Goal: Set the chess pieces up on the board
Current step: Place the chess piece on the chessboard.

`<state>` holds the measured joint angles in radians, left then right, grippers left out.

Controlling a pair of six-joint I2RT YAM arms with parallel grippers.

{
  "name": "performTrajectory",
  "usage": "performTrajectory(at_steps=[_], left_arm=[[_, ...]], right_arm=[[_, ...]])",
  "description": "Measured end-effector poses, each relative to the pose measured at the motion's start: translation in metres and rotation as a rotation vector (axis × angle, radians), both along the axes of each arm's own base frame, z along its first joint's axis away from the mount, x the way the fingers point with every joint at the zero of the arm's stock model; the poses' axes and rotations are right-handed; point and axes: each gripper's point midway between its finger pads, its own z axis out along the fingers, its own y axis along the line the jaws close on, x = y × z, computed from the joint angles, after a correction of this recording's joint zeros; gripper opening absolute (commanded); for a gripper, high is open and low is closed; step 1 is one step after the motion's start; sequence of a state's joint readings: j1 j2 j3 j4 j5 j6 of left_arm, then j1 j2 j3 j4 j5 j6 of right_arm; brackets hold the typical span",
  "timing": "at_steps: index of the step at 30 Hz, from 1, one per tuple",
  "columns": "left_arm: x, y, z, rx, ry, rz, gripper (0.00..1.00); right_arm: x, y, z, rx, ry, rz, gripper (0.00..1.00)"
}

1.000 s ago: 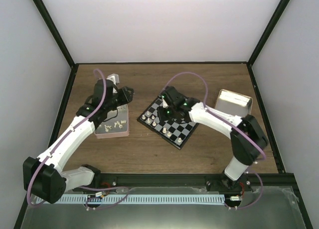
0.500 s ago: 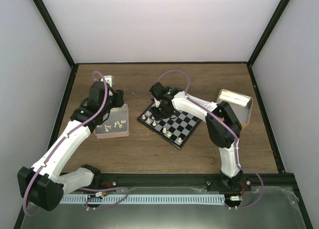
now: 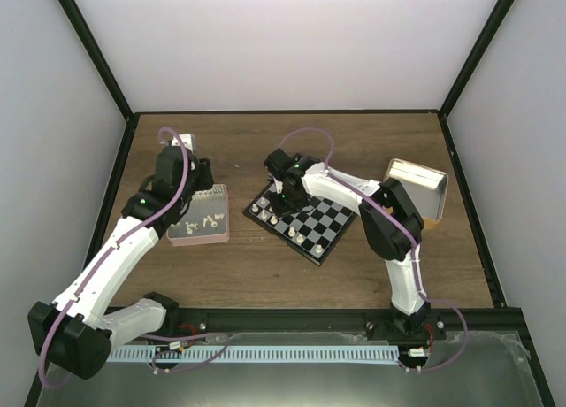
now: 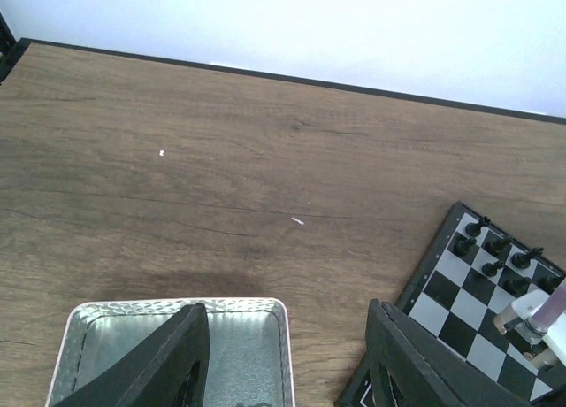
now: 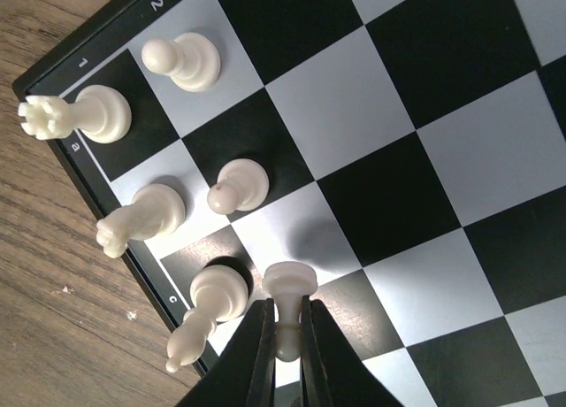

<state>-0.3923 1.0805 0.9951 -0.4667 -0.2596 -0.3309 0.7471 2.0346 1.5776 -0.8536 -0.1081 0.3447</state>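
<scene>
1. Dark wooden desk point(image 3: 265, 274), walled in pale panels, carried the board point(image 3: 323, 221) near its middle, turned diamond-wise.
2. A pink tray point(image 3: 199, 240) lay at the board's 9 o'clock, and a tan box point(image 3: 416, 181) at its 2 o'clock.
3. The right gripper point(image 5: 285, 341) was pinched nearly closed on a cream pawn point(image 5: 287, 287) by the board's 10 o'clock edge, near a cream rook point(image 5: 75, 115), knight point(image 5: 137, 219) and bishop point(image 5: 208, 310).
4. The left gripper point(image 4: 283, 354) was half open, holding nothing, above the tray's far rim.
5. Black pieces point(image 4: 495, 248) stood near the board's 12 o'clock corner.
</scene>
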Motion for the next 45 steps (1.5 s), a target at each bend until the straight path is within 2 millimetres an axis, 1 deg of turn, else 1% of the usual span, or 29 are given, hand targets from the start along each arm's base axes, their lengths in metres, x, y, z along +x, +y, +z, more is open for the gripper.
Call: performTrajectory(at_steps=[3,9,15,19,23,31,36,45], left_arm=[[0.0,0.002,0.0,0.005,-0.002,0.01,0.51],[0.001,0.004,0.001,0.011,-0.006,0.022,0.51],[0.001,0.005,0.001,0.012,-0.006,0.026,0.51],[0.001,0.007,0.001,0.012,-0.006,0.029,0.51],[0.001,0.007,0.001,0.011,-0.007,0.03,0.51],[0.0,0.008,0.003,0.01,-0.011,0.031,0.51],[0.001,0.008,0.002,0.01,-0.011,0.032,0.51],[0.001,0.009,0.002,0.01,-0.01,0.035,0.51]], right_arm=[[0.002,0.001,0.0,0.006,-0.006,0.001,0.06],[0.003,0.003,0.001,0.01,-0.013,0.005,0.17],[0.003,0.003,0.001,0.009,-0.014,0.007,0.18],[0.004,0.004,0.0,0.015,-0.02,0.007,0.17],[0.005,0.004,0.0,0.019,-0.022,0.004,0.13],[0.003,0.003,-0.005,0.016,-0.014,-0.003,0.13],[0.003,0.003,-0.006,0.015,-0.015,-0.005,0.07],[0.012,0.002,-0.004,0.007,-0.058,-0.022,0.05]])
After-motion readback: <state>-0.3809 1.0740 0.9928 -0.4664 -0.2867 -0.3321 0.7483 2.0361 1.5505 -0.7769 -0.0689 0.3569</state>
